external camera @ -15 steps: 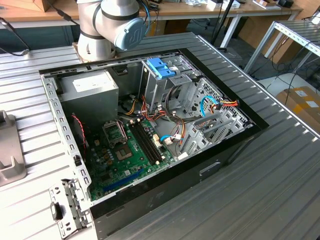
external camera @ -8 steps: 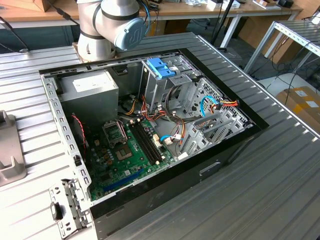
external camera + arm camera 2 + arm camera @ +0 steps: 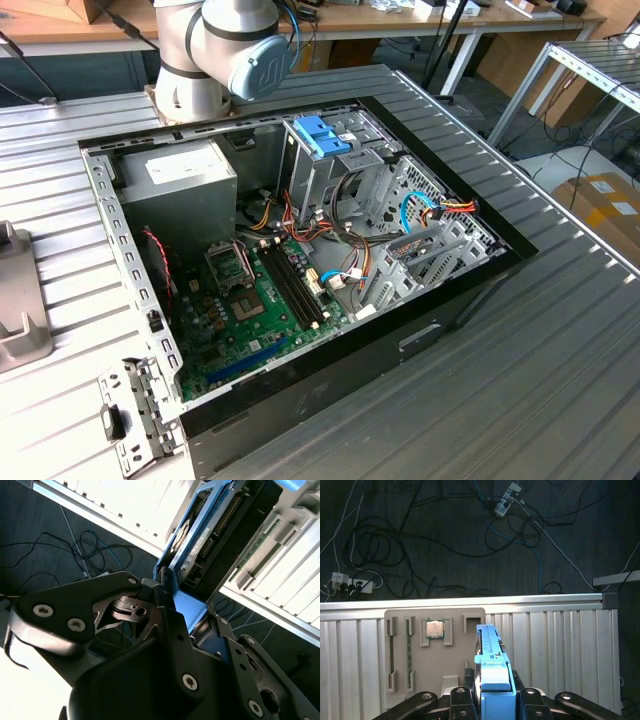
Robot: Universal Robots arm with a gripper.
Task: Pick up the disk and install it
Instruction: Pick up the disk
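My black gripper is closed on the flat rectangular metal disk, one black finger pressed to each side of the blue plastic bracket that frames it, so the disk stands on edge between them. In the second wrist view the gripper clamps the bracket's near end, and the disk reaches away from it, its dark underside with the circuit board showing. Seen in the first wrist view, the disk's far end lies against the edge of a flat pale grey holder tray, just beside the tray's square notch; I cannot tell whether the disk touches the tray or hangs above it. A small square silver processor chip sits in a pocket of that tray, near the disk but apart from it. The tray lies on the ribbed silver metal surface, and beyond the tray the dark floor is strewn with loose black cables. In the exterior view an open black computer case lies on the surface, with a large grey power-supply box, a green motherboard and a small light-blue ribbed latch inside it.
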